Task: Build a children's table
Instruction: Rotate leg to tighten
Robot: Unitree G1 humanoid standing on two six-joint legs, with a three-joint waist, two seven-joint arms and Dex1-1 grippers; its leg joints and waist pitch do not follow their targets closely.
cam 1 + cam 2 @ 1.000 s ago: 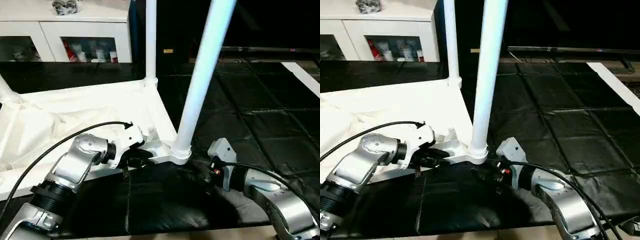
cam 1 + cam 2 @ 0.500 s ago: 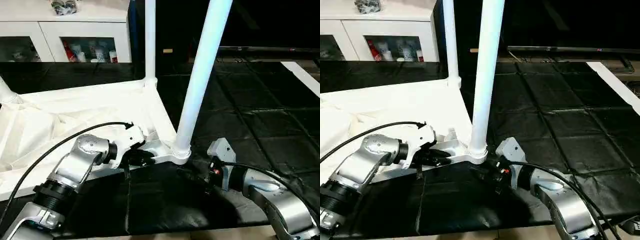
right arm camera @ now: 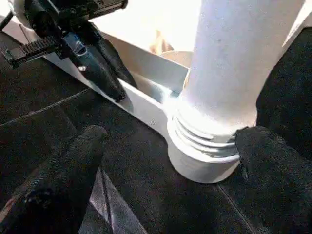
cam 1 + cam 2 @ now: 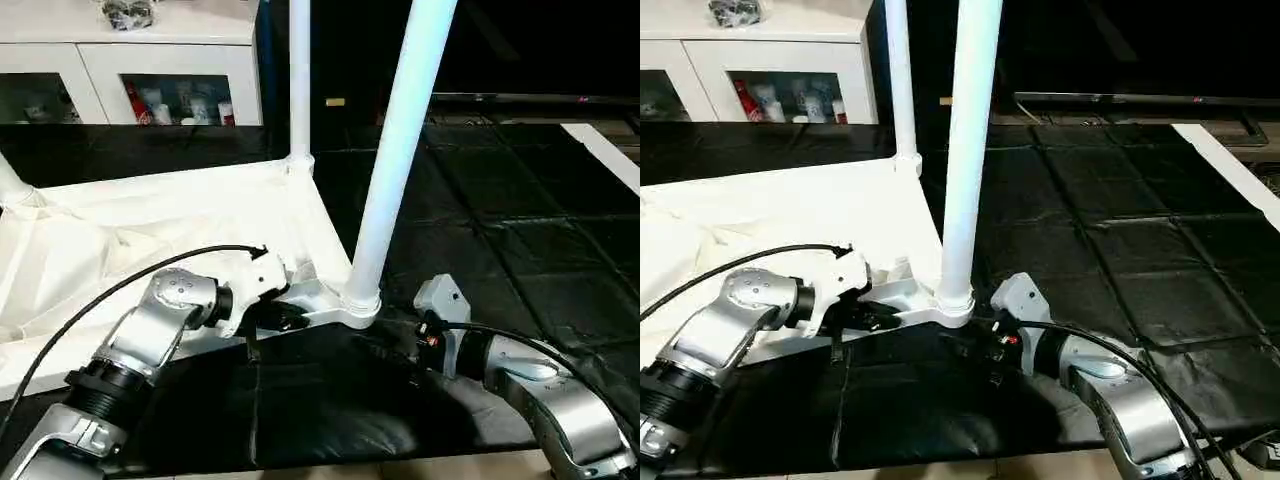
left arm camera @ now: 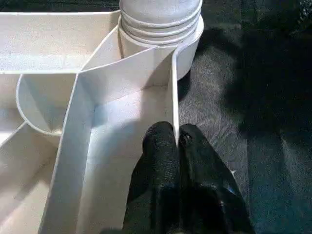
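The children's table lies upside down on the black mat, its white tabletop [image 4: 150, 215] showing its ribbed underside. A long white leg [image 4: 400, 150] rises from the near right corner socket [image 5: 161, 29]. A second leg [image 4: 299, 80] stands at the far corner, and a third leg [image 4: 12, 185] shows at the left edge. My left gripper [image 5: 176, 134] is shut on the tabletop's thin rim wall, just beside that near socket. My right gripper [image 3: 173, 139] is open, one finger on each side of the leg's threaded base [image 3: 200, 146], not touching it.
A white cabinet with glass doors [image 4: 150, 70] stands at the back left. Black padded mat [image 4: 500, 230] stretches to the right, with a white strip [image 4: 605, 150] at its far right. Moulded white ribs run over the tabletop's left part.
My left gripper's fingers have closed onto the tabletop's rim wall. The near leg leans a little less to the right. My right gripper has stayed open by the socket.
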